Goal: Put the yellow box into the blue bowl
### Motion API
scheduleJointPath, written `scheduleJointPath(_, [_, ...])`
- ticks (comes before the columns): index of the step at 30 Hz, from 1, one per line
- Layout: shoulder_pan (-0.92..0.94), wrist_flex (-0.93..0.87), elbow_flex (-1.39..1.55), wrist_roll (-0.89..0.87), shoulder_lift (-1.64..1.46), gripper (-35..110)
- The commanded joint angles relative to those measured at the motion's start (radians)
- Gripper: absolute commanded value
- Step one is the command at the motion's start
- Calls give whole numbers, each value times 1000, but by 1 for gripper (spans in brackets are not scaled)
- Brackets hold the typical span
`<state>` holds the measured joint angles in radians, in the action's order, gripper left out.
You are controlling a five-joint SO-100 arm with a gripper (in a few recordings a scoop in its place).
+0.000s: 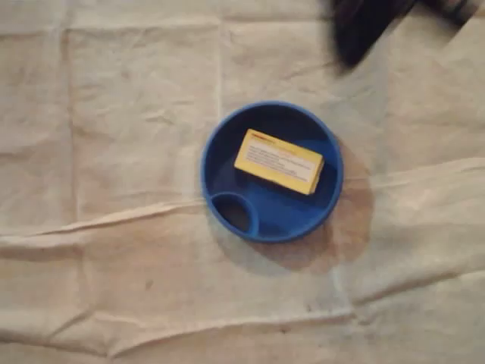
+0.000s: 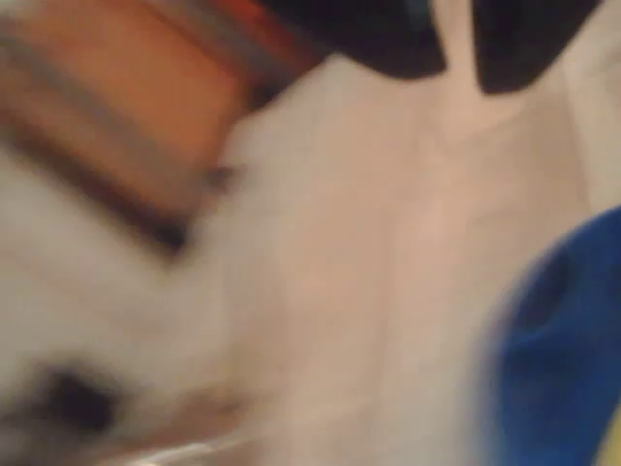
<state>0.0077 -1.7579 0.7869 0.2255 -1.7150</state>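
Note:
In the overhead view the yellow box (image 1: 279, 161) lies flat inside the blue bowl (image 1: 220, 148), tilted a little and leaning towards the bowl's upper right. The dark, blurred arm (image 1: 365, 29) hangs over the cloth at the top right, clear of the bowl. The wrist view is smeared by motion. In it my gripper (image 2: 461, 83) shows as two dark fingertips at the top edge, with a narrow strip of cloth between them and nothing held. The bowl's blue rim (image 2: 568, 349) sits at the lower right, with a sliver of yellow at the corner.
A creased beige cloth (image 1: 114, 227) covers the whole table. The bowl has a small round inner compartment (image 1: 233, 214) at its lower left. A blurred orange and dark shape (image 2: 126, 116) fills the upper left of the wrist view.

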Motion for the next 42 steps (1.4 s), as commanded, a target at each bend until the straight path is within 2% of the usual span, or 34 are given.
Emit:
scheduleJointPath(1, [-57, -3, -49, -31, -172, 0])
scheduleJointPath(6, [-101, -5, 52, -34, -322, 0])
scheduleJointPath(19, [-135, 3, 693, -32, -960, 0])
scheduleJointPath(27, [-133, 3, 965, -34, -1275, 0])
scheduleJointPath(34, [-126, 3, 1108, -34, -1404, 0])
scheduleJointPath(42, [-124, 3, 1126, -34, -1424, 0])
